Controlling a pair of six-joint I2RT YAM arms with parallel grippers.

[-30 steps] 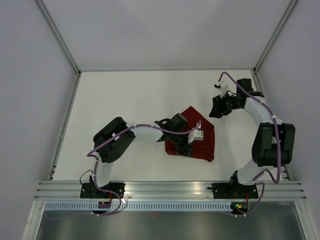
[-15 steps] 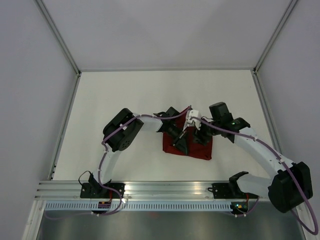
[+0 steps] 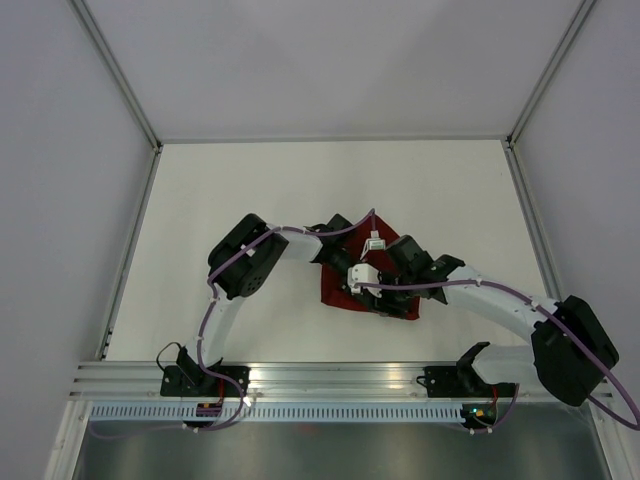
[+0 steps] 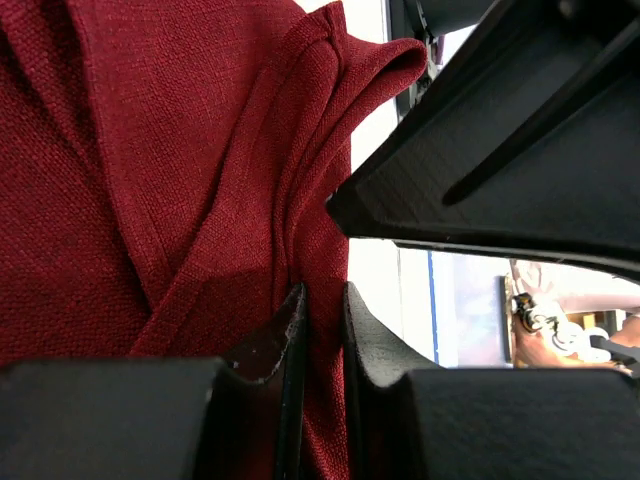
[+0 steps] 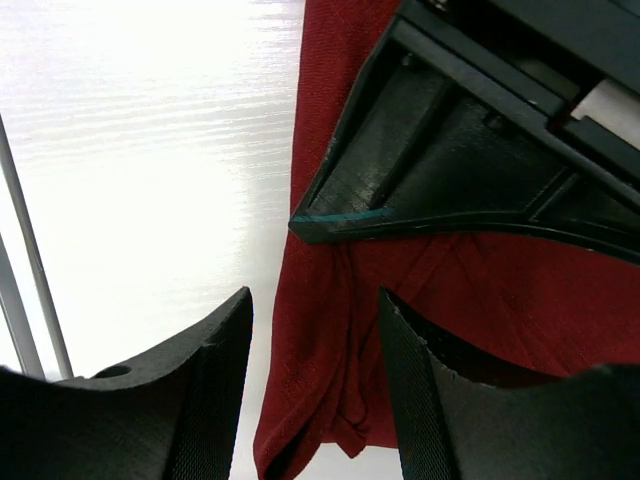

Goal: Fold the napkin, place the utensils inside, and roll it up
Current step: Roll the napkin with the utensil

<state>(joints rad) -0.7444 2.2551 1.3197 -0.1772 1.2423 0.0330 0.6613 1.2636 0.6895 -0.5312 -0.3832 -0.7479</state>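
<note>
The dark red napkin (image 3: 332, 292) lies bunched and partly folded on the white table, near the middle front. My left gripper (image 3: 360, 264) is on it, shut on a fold of the napkin (image 4: 322, 330) that runs up between its fingers. My right gripper (image 3: 380, 292) hovers open right beside the left one, its fingers (image 5: 215, 385) standing on either side of a folded napkin edge (image 5: 330, 330) without touching it. The two gripper bodies cross closely over the cloth and hide much of it. No utensils are in view.
The white table (image 3: 250, 190) is walled by grey panels at the back and both sides. A metal rail (image 3: 340, 378) runs along the near edge by the arm bases. The right arm's elbow (image 3: 570, 345) sits at the front right.
The right arm has swung from just behind and right of the napkin down to it, beside the left gripper. The left gripper has kept its hold and drawn the cloth slightly left.
</note>
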